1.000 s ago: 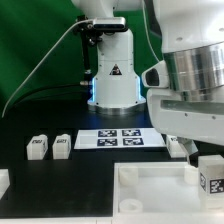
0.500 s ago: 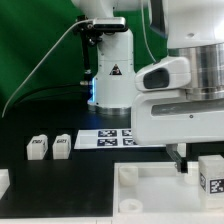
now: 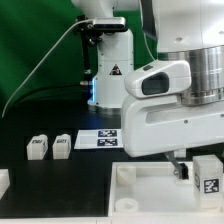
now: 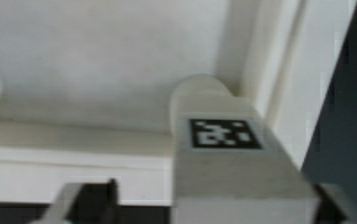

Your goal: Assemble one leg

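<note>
- One leg (image 4: 223, 140) stands in the end effector (image 3: 192, 170), held over the tray (image 3: 150, 190), tag facing out.
- Its long axis runs roughly upright.
- Two more legs (image 3: 38, 148) sit on the desk (image 3: 60, 185).

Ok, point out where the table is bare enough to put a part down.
Bare black table lies in front of the two spare legs, between them and the tray-like part. It is crowded on the exterior view's right, where the arm hangs over the marker board and the leg.
</note>
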